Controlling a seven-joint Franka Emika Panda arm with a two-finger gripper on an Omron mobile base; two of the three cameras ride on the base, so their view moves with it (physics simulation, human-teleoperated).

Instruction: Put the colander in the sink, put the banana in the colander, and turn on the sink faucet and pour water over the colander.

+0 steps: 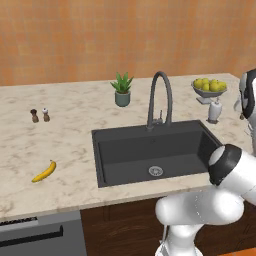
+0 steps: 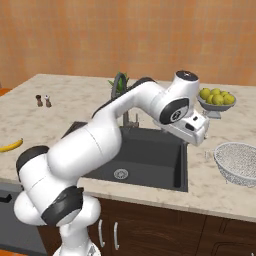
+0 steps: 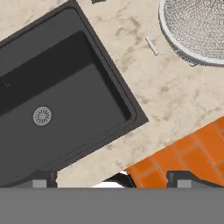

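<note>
Silver colander [image 3: 197,26] sits on the worktop [image 3: 175,92], upper right, beside the black sink [image 3: 52,96]. The pincer [image 3: 111,180] gapes wide, empty, ready to grab it.

Sink [image 1: 150,150] was matte black; colander [image 2: 239,161] silver-grey mesh. Banana [image 1: 44,172] yellow. Counter [image 1: 65,135] beige marbled, floor [image 3: 192,153] orange tile.

A large rectangular matte black sink [image 1: 150,150] with a round metal drain [image 1: 156,171] is set into a beige marbled stone counter [image 1: 70,130], and a tall dark grey gooseneck faucet [image 1: 160,97] rises behind it. A small curved yellow banana [image 1: 44,172] lies on the counter well left of the basin. Behind stand a potted green plant [image 1: 122,89], two small shakers [image 1: 40,115] and a footed bowl of yellow-green fruit [image 1: 210,88].
</note>
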